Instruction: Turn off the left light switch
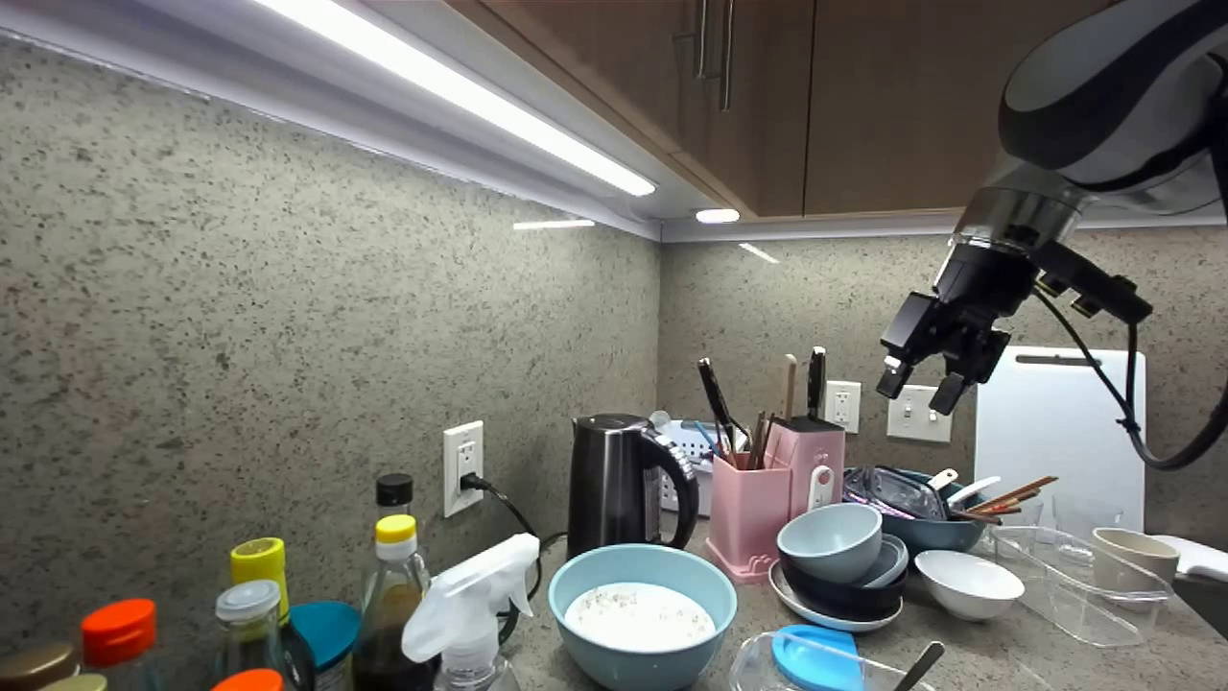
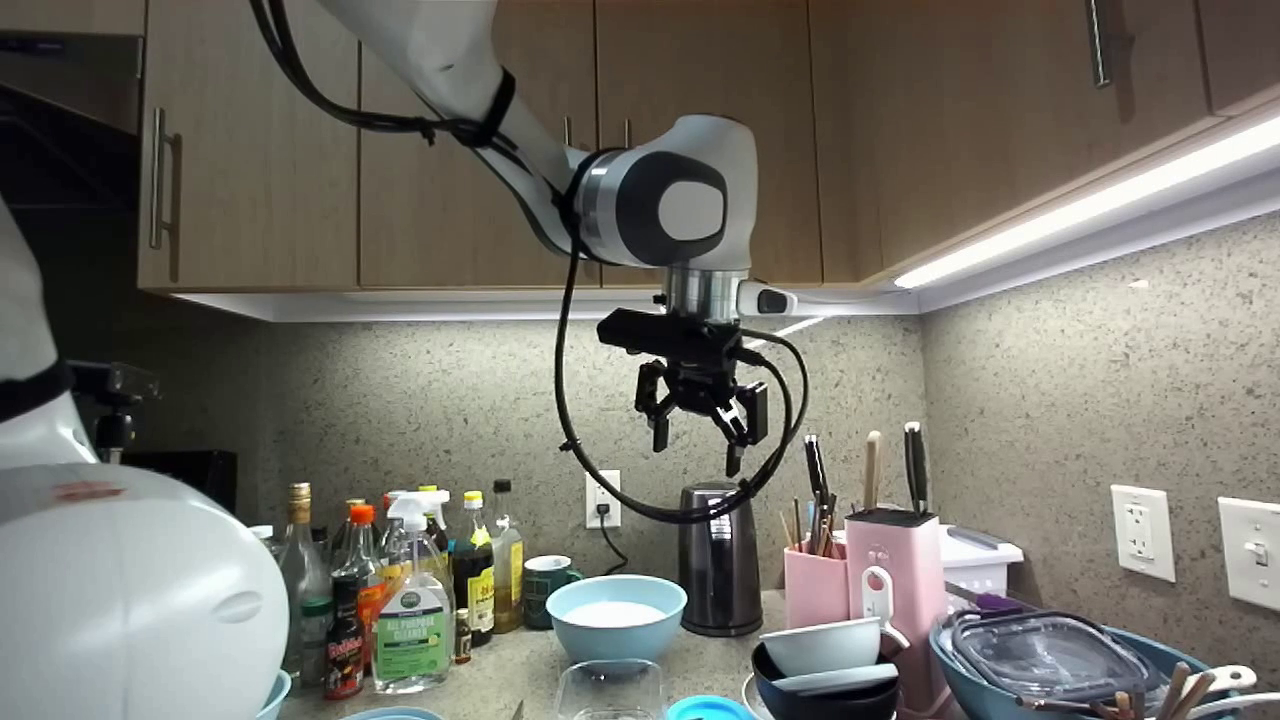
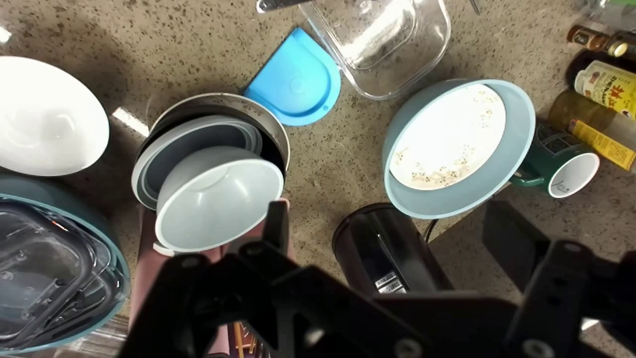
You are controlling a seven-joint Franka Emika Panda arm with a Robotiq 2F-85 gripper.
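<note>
A white double light switch plate (image 1: pixel 919 414) is on the back wall in an exterior view. Its left switch (image 1: pixel 907 407) and right switch (image 1: pixel 932 416) are small white toggles; I cannot tell their positions. Part of the plate (image 2: pixel 1250 553) also shows at the right edge in an exterior view, with one toggle visible. My gripper (image 1: pixel 920 387) is open and empty, pointing down, high above the counter and apart from the wall. It also shows in an exterior view (image 2: pixel 697 448) and in the wrist view (image 3: pixel 391 219). The switches are out of the wrist view.
A pink knife block (image 2: pixel 895 600) with upright knives, a black kettle (image 1: pixel 614 485) and stacked bowls (image 1: pixel 830 542) stand below. A white cutting board (image 1: pixel 1060 432) leans right of the switch plate. An outlet (image 1: pixel 842 406) is left of it. Cupboards (image 2: pixel 700 200) hang above.
</note>
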